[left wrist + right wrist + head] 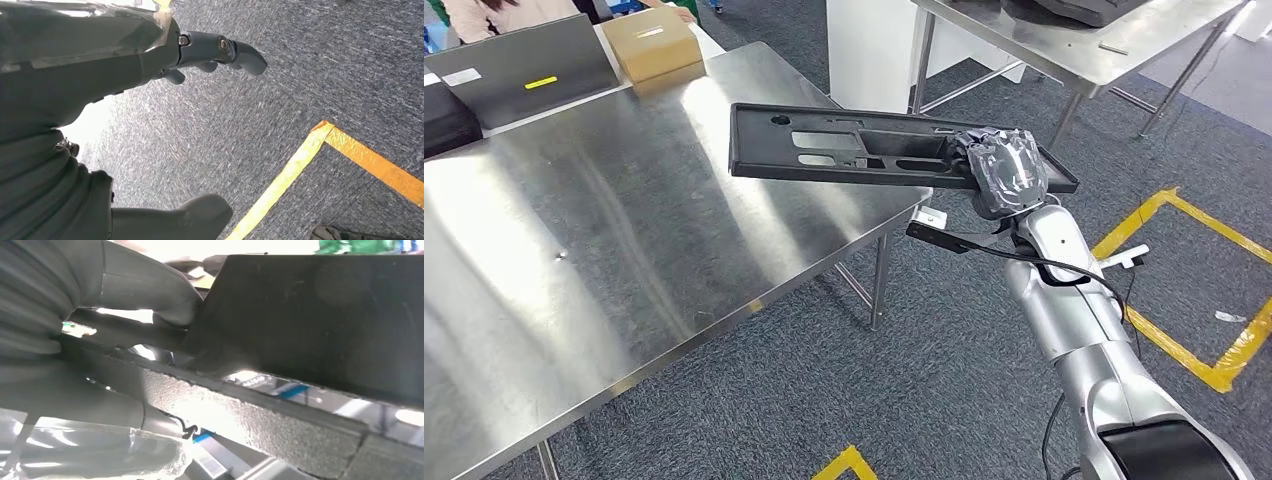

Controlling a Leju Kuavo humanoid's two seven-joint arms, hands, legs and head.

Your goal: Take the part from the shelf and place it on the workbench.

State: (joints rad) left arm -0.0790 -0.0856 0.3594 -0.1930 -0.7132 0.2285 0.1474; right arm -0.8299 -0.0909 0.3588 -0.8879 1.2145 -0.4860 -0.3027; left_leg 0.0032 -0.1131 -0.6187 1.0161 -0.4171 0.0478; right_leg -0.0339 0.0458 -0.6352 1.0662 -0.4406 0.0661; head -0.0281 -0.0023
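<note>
The right robot hand (pixel 1007 172) is clamped on one end of the part (pixel 854 148), a long flat black plastic panel with cut-outs, fingers over the top and, in the right wrist view, the thumb (pixel 150 295) pressed against its edge. Gripping at the end leaves the rest of the part free to reach out ahead of the arm, which suits setting it down flat. The part is held about level, its free end already over the near corner of the steel table (pixel 624 230) while the gripped end hangs past the table's edge above the carpet (pixel 844 380). How high it rides over the surface I cannot tell. My reading is that the carry is nearly done and the placing is what remains: move further over the table, lower, then release. With the weight cantilevered from one end, the far end may sag or touch first. The left robot hand (pixel 150 70) hangs over the carpet near yellow tape (pixel 300 165), fingers apart and holding nothing. A cardboard box (pixel 652 42) sits at the table's far side.
</note>
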